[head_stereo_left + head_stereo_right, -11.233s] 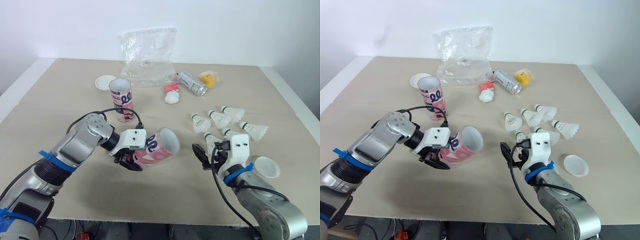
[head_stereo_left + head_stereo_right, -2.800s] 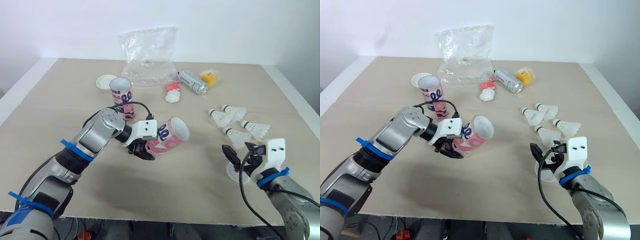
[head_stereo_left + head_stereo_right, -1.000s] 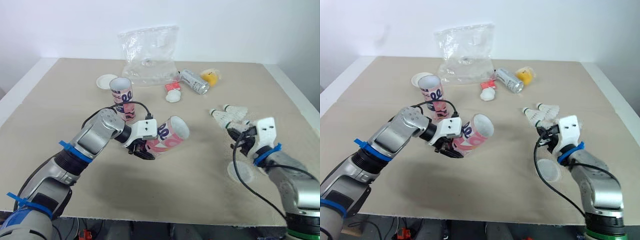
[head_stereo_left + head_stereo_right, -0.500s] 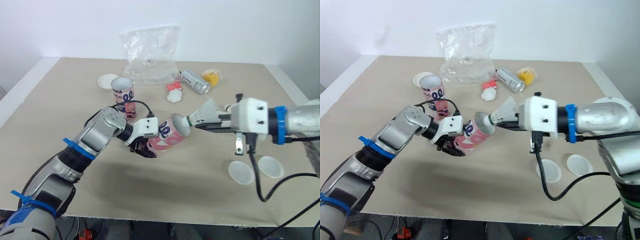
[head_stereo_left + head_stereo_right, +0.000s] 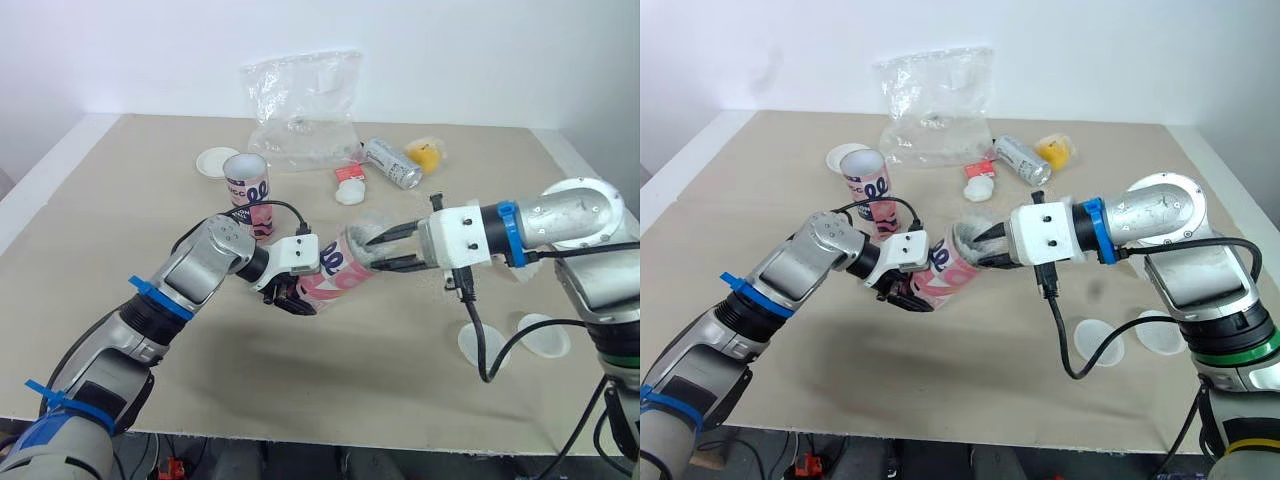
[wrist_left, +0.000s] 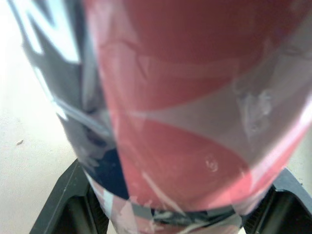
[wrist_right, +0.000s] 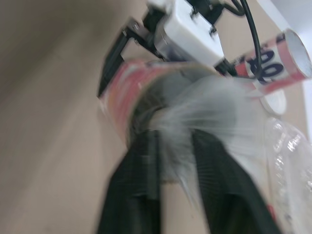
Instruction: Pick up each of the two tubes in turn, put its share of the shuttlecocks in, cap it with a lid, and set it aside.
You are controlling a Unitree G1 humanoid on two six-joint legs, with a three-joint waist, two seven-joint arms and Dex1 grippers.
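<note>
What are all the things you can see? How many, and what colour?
tubes: 2, pink and white, upright tube far left, held tube tilted in left gripper
shuttlecocks: 2, white, one at held tube's mouth, one on table partly behind right arm
lids: 3, white, one by upright tube, two near right front
plastic bag: 1, clear, far side
can: 1, silver, by bag
yellow thing: 1, beside can
red-and-white thing: 1, near can
table: 1, beige
left gripper: 1, black, shut on held tube
right gripper: 1, black, fingers apart around shuttlecock

Two tubes are counted: an upright tube point(image 5: 246, 190) and a tilted tube point(image 5: 330, 275) near it. Three lids are counted: a first lid point(image 5: 212, 162) just beside the upright tube, and a second lid point(image 5: 484, 343) and a third lid point(image 5: 545, 335) well apart from it. Two shuttlecocks point(image 7: 214, 105), one can point(image 5: 392, 164) and one plastic bag point(image 5: 300, 100) are counted.
</note>
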